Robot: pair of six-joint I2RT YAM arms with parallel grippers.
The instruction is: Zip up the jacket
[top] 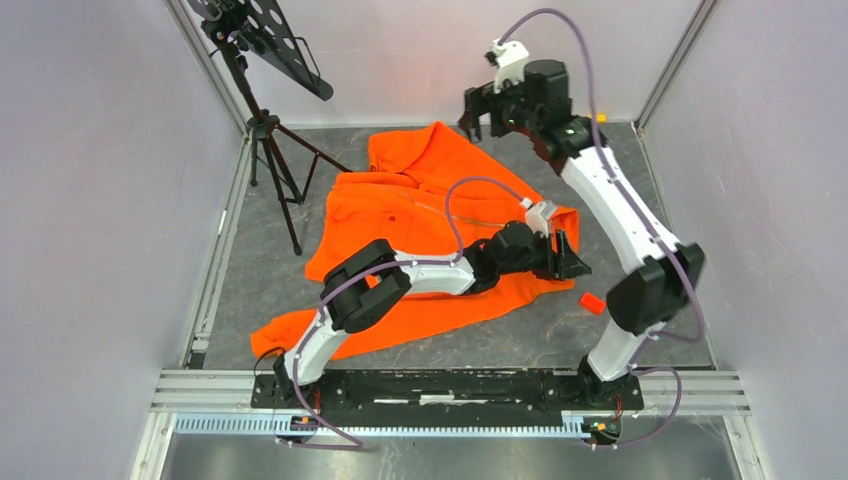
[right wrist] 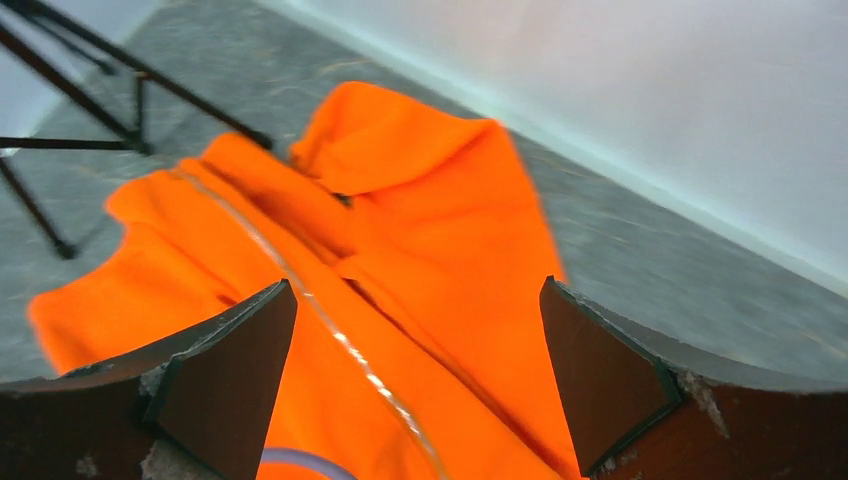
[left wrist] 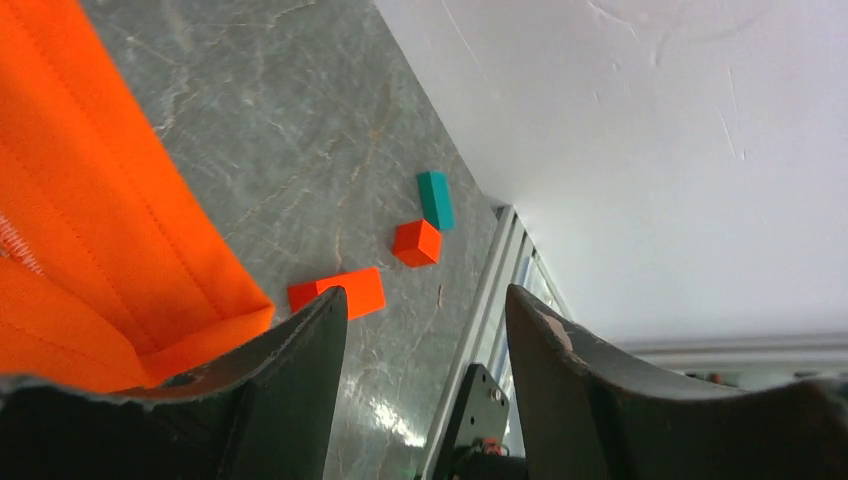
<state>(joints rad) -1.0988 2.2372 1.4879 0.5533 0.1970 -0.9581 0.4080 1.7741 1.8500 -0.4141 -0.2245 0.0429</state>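
The orange jacket (top: pixel 400 205) lies spread on the grey table, collar toward the right. Its thin light zipper (right wrist: pixel 340 335) runs down the front in the right wrist view. My left gripper (top: pixel 572 258) is open and empty, low at the jacket's collar end (left wrist: pixel 90 230), pointing right past the edge. My right gripper (top: pixel 482 118) is open and empty, held high above the back sleeve (right wrist: pixel 430 180). In the right wrist view the fingers (right wrist: pixel 230 370) frame the jacket front from above without touching it.
A black tripod stand (top: pixel 265 130) stands at the back left, also in the right wrist view (right wrist: pixel 80 130). An orange block (top: pixel 591 301) lies right of the jacket. The left wrist view shows two orange blocks (left wrist: pixel 340 292) (left wrist: pixel 417 243) and a teal block (left wrist: pixel 436 200) near the right rail (left wrist: pixel 500 270).
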